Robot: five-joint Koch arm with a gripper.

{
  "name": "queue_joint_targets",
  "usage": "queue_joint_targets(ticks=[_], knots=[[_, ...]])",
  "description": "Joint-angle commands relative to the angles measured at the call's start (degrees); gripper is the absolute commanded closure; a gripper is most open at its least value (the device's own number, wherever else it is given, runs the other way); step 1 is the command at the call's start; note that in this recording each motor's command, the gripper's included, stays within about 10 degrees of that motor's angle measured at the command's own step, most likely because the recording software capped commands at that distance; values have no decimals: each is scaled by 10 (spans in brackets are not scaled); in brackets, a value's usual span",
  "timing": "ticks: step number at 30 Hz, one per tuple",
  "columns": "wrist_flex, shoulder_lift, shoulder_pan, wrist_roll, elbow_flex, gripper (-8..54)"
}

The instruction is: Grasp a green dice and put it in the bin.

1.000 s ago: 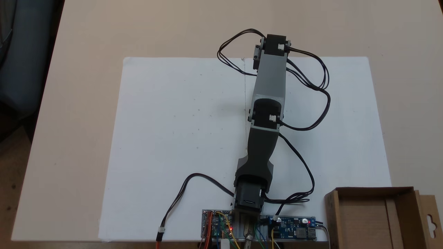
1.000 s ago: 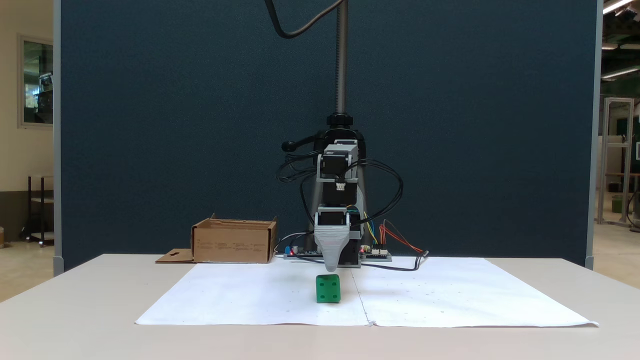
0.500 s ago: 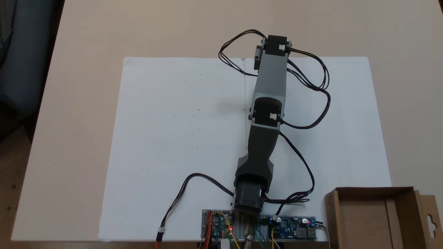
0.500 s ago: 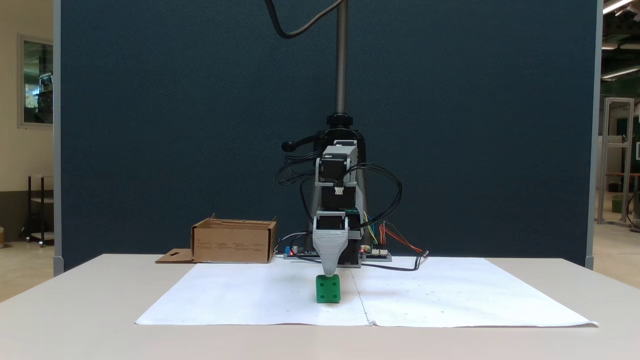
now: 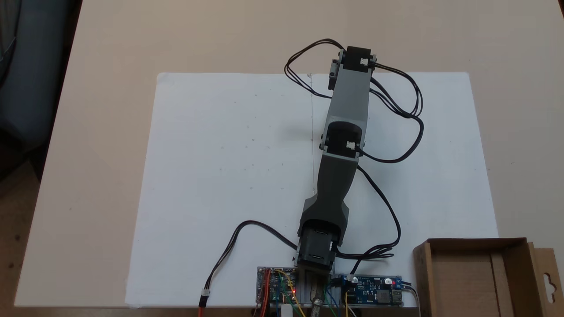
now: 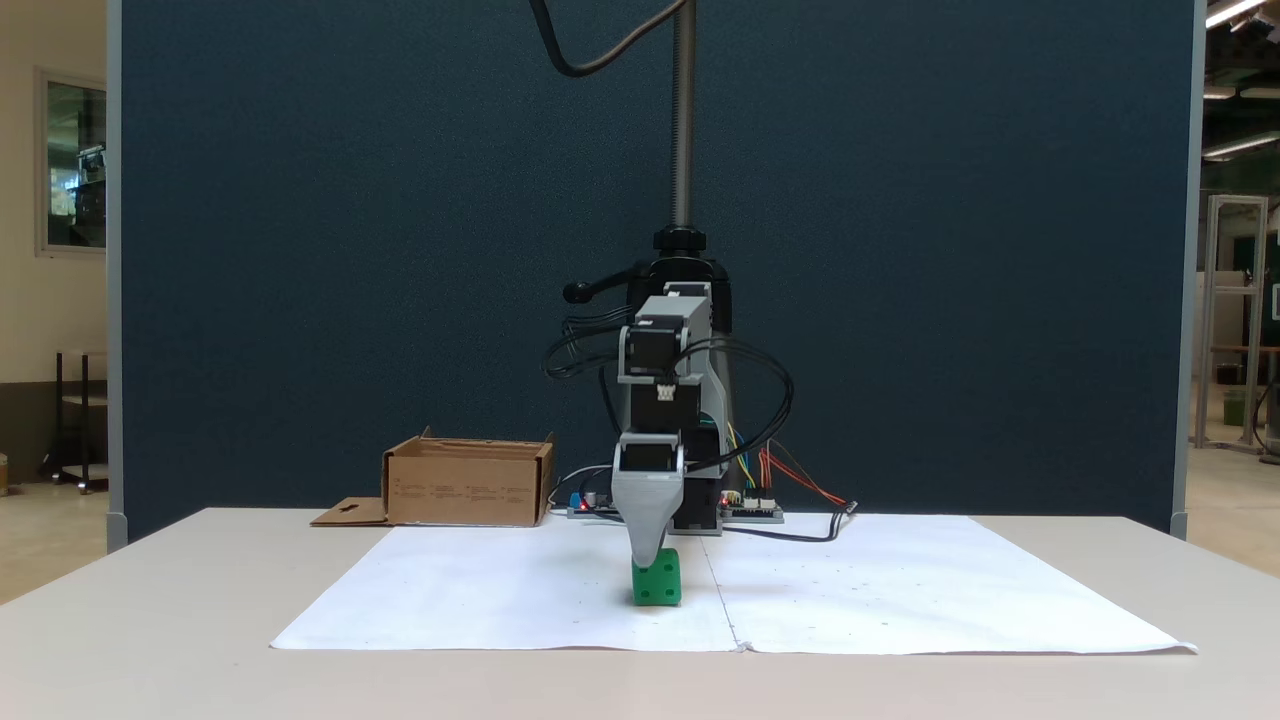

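**Green cube under the grey pincer tip, cardboard box at the arm's base**

Brown cardboard makes up the shallow rectangular bin (image 6: 468, 484), which in the front fixed view stands leftmost of the things, at the back edge of the beige surface (image 6: 150, 620), its hang-hole flap lying flat to its left. In the fixed view from above the same bin (image 5: 473, 277) sits at the lower right corner of the surface (image 5: 105, 44), open side up, its flap at the right edge of the picture.

A large white paper sheet (image 6: 500, 600) covers the middle of the surface, and the bin stands over its corner. On this sheet, near its centre seam and toward the front edge, rests the small bright green plastic dice (image 6: 657, 581), a face with four pips turned to the front camera.

The grey and black arm (image 5: 346, 114) reaches from its base at the back edge out over the sheet, black cables looping to its right in the view from above. Its grey pincer (image 6: 647, 555) points straight down, and its tapered tip overlaps the top left part of the dice in the front view. Only one grey tip shows, the jaws lying one behind the other, partly open, so I cannot tell whether they touch the dice.

Circuit boards (image 5: 328, 290) with coloured wires lie at the arm's base, by the sheet's edge and the bin.
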Motion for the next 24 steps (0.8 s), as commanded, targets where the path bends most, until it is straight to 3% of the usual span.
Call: queue_joint_targets(ticks=[1,24], knots=[[-9,6,7,-47,-8,-29],[-56,-38,-1,-48,-9,-20]])
